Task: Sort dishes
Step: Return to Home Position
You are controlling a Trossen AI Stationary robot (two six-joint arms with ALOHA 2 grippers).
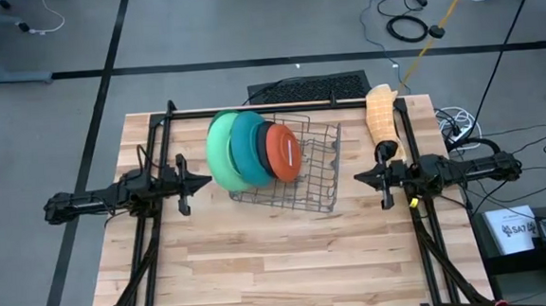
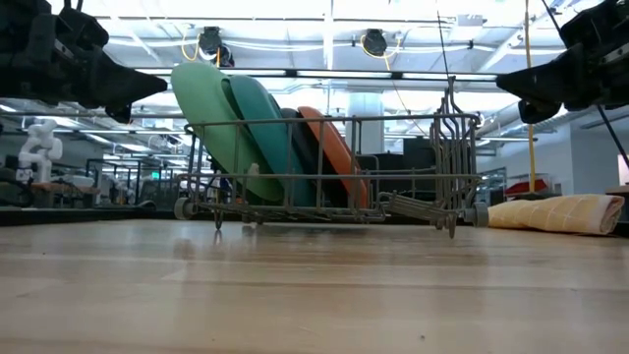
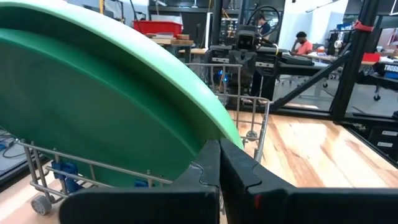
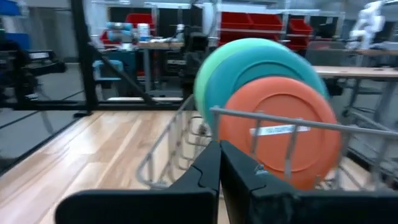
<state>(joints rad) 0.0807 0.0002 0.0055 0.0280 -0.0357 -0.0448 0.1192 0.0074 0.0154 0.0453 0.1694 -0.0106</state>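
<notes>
Four plates stand on edge in the grey wire rack, leaning toward the table's left: a light-green plate, a teal plate, a dark plate and a smaller orange-red plate. Their lower rims rest among the rack's wires. My left gripper is shut and hangs level just left of the light-green plate, clear of it. My right gripper is shut and hangs level just right of the rack, facing the orange-red plate.
A rolled beige towel lies at the table's far right edge. A black frame runs along the far edge and down both sides. Bare wooden tabletop lies in front of the rack.
</notes>
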